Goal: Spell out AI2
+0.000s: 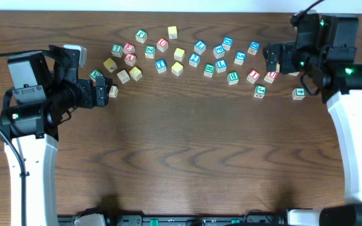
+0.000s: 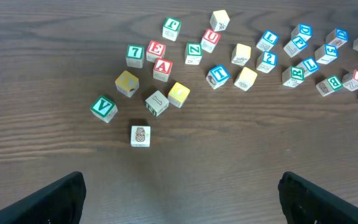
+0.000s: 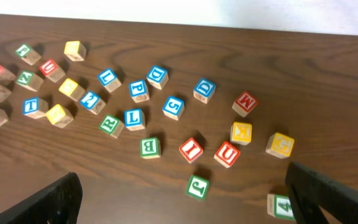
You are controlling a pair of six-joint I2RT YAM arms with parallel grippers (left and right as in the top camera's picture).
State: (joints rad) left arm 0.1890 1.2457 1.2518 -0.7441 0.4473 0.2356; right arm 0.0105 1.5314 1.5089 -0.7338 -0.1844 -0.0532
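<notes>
Several lettered wooden cubes lie scattered across the far half of the table. The red "A" cube (image 1: pixel 130 59) (image 2: pixel 162 68) sits in the left cluster. The blue "2" cube (image 1: pixel 195 59) (image 2: pixel 266 60) (image 3: pixel 92 101) lies near the middle. The red "I" cube (image 1: pixel 252 76) (image 3: pixel 191 149) rests toward the right, beside a red "U" cube (image 3: pixel 227 154). My left gripper (image 1: pixel 102 91) (image 2: pixel 182 193) hovers open just left of the cluster, holding nothing. My right gripper (image 1: pixel 272 58) (image 3: pixel 182 196) is open and empty at the cluster's right end.
A blue "I" cube (image 1: pixel 161 65) (image 2: pixel 217 75) and plain yellow cubes (image 1: pixel 178 68) mix with green-lettered ones such as "V" (image 2: pixel 104 107) and "J" (image 3: pixel 197 186). A pale cube (image 2: pixel 140 135) lies nearest the left gripper. A green "4" cube (image 1: pixel 299 93) sits by the right arm.
</notes>
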